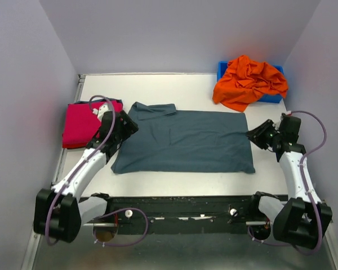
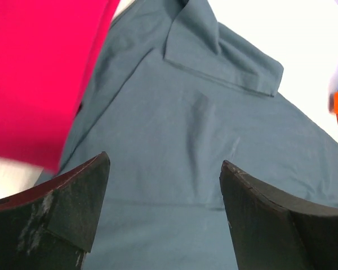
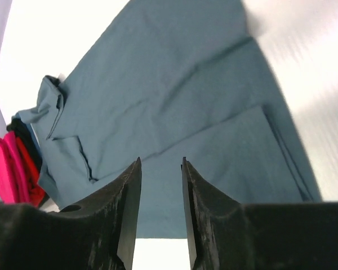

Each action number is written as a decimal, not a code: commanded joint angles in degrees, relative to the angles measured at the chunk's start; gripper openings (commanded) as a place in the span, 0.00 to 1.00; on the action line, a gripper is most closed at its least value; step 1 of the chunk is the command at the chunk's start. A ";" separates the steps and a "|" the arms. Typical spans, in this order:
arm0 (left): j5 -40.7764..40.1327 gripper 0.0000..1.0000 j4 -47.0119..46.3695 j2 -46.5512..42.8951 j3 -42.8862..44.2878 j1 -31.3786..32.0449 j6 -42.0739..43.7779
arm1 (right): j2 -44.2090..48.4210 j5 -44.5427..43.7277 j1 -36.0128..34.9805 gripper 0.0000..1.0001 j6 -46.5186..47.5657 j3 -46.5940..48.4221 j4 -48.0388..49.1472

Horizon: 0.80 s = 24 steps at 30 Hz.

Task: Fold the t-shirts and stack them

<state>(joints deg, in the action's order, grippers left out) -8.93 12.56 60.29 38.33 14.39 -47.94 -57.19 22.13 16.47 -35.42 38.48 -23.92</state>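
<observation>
The left gripper (image 2: 164, 169), jaws wide and empty, hangs over the grey-blue shirt (image 1: 183, 140) spread centre-frame on the counter (image 1: 180, 87). The right gripper (image 3: 161, 163) (jaws barely parted, also empty) could pinch one layer only, dragging the fold askew.

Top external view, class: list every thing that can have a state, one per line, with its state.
grey-blue t-shirt: spread flat, one sleeve folded in.
magenta t-shirt: folded.
orange t-shirt: crumpled in a heap.
blue bin: mostly covered by the orange t-shirt.
left end effector: open, holding nothing.
right end effector: narrowly open, holding nothing.
</observation>
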 commanded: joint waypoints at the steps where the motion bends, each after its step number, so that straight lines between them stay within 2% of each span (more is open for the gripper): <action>1: -0.38 0.86 -11.05 10.44 6.92 0.64 5.66 | -5.99 -2.17 -5.30 0.41 0.53 5.90 5.28; 6: -2.41 0.78 -10.19 21.52 15.27 0.81 9.88 | -9.17 -0.33 -7.06 0.40 -2.81 6.17 10.12; 9: -1.53 0.69 -8.61 27.49 19.93 0.81 9.98 | -9.52 -1.03 -7.41 0.40 -2.64 6.17 11.53; 15: -0.56 0.62 -2.11 39.53 29.86 0.81 9.62 | -10.92 -1.65 -7.42 0.39 -2.02 6.96 12.41; 24: -1.00 0.59 -0.17 46.40 33.92 0.72 8.57 | -12.86 -1.65 -7.33 0.38 -2.64 6.61 13.81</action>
<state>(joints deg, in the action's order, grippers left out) -9.63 10.11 104.77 70.04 15.03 -39.05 -69.10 21.52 9.32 -37.71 43.79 -11.79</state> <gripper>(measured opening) 0.598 0.385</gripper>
